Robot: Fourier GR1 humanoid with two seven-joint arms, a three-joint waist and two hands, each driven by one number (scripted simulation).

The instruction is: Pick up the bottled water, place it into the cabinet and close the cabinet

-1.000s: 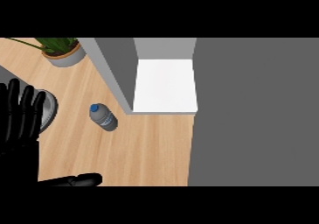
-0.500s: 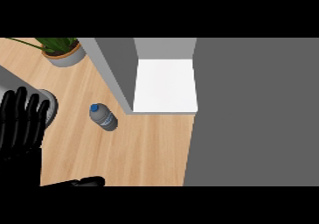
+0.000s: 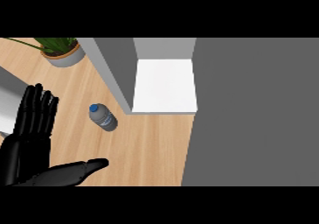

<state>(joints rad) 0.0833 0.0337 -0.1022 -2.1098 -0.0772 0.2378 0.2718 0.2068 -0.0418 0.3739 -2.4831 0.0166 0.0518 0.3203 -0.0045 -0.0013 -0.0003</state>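
Observation:
The water bottle (image 3: 103,117) lies on its side on the wooden counter (image 3: 142,148), with its blue cap pointing away from me and to the left. My left hand (image 3: 24,151) is open at the lower left. Its fingers point straight up the view and its thumb sticks out to the right. The hand stays left of the bottle and nearer to me, not touching it. The cabinet (image 3: 164,85) stands open just right of the bottle, and its white shelf is bare. My right hand shows nowhere.
A potted plant (image 3: 61,50) stands at the far left corner. A grey and white object (image 3: 3,100) lies at the left edge, partly behind my fingers. A grey panel (image 3: 118,72) borders the cabinet's left side. A large grey surface (image 3: 258,113) fills the right.
My left hand has moved to the right, closer to the bottle, and its thumb reaches further into view. The bottle has not moved.

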